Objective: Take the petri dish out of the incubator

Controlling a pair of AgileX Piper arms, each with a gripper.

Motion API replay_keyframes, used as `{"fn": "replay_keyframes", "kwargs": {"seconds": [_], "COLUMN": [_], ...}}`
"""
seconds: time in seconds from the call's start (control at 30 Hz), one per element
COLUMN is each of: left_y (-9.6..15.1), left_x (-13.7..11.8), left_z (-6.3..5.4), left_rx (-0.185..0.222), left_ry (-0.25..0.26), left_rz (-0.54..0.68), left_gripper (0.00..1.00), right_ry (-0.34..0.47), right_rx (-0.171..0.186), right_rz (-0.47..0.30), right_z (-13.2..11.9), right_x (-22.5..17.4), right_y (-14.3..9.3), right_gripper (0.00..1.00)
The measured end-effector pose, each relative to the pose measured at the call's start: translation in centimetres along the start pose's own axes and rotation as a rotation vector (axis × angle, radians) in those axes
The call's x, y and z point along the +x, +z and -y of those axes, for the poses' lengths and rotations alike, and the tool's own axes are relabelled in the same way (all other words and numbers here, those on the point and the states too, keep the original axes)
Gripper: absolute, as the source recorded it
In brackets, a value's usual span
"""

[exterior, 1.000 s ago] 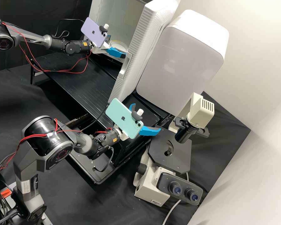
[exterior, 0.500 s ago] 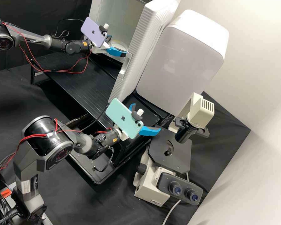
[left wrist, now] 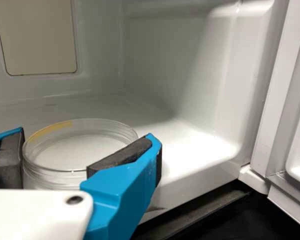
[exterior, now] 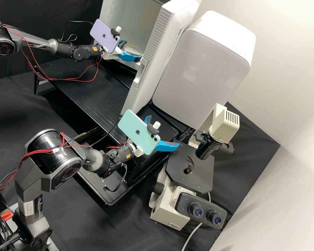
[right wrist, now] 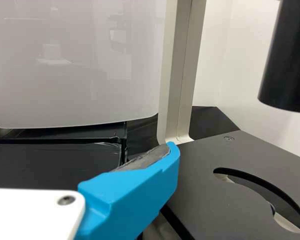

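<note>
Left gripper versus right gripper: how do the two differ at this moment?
The left gripper is at the open incubator's mouth; the right gripper sits outside, beside the microscope's black stage. The left gripper has its pads against both sides of the petri dish; the right gripper has nothing in it. Shared: both are white and bright blue.
</note>
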Motion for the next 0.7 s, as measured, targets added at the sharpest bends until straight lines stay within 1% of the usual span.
{"fn": "replay_keyframes", "kwargs": {"seconds": [0.37,0.5,0.6,0.67,0.7], "left_y": [0.00,-0.11,-0.19,-0.28,-0.23], "left_x": [0.00,-0.05,-0.14,-0.51,-0.72], "left_z": [0.00,0.23,0.43,0.65,0.53], "left_rx": [0.000,-0.007,-0.005,0.003,0.009], "left_ry": [0.000,0.006,0.015,0.022,0.025], "left_rz": [0.000,-0.003,0.000,0.002,0.006], "left_gripper": [0.00,0.00,0.00,0.00,0.00], "right_ry": [0.000,0.000,0.000,0.000,0.000], "right_rx": [0.000,0.000,0.000,0.000,0.000], "right_rz": [0.000,0.000,0.000,0.000,0.000], "right_z": [0.00,0.00,0.00,0.00,0.00], "right_x": [0.00,0.00,0.00,0.00,0.00], "right_y": [0.00,0.00,0.00,0.00,0.00], "right_gripper": [1.00,1.00,1.00,1.00,1.00]}}
